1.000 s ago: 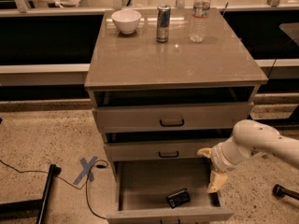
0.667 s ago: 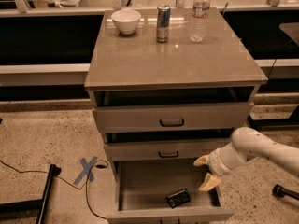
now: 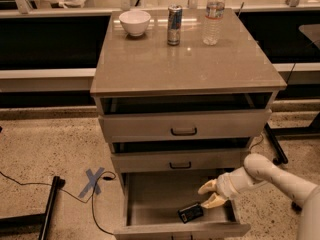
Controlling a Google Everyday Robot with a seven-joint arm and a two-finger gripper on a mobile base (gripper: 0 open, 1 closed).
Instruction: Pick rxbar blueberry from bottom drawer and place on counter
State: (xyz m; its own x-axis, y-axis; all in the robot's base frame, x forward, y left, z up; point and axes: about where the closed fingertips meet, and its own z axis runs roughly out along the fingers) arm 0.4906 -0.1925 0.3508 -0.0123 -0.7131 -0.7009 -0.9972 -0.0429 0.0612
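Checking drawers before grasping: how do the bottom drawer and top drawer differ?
The bottom drawer is pulled far out, the top drawer only slightly. The bottom one holds the rxbar blueberry, with the gripper close beside it, jaws open; the top's contents are hidden. Both are grey.

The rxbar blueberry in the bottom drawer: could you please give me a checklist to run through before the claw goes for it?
1. Bottom drawer pulled out far enough to reach in: ok.
2. Rxbar blueberry in plain sight, lying flat near the drawer's front with nothing on it: ok.
3. Claw open: ok, fingers spread.
4. Claw centred over the bar: not ok, it sits just up and right of it.
5. Arm clear of the middle drawer above: cannot tell.
6. Room on the counter for the bar: ok, since the bowl, can and water bottle stand along the back.
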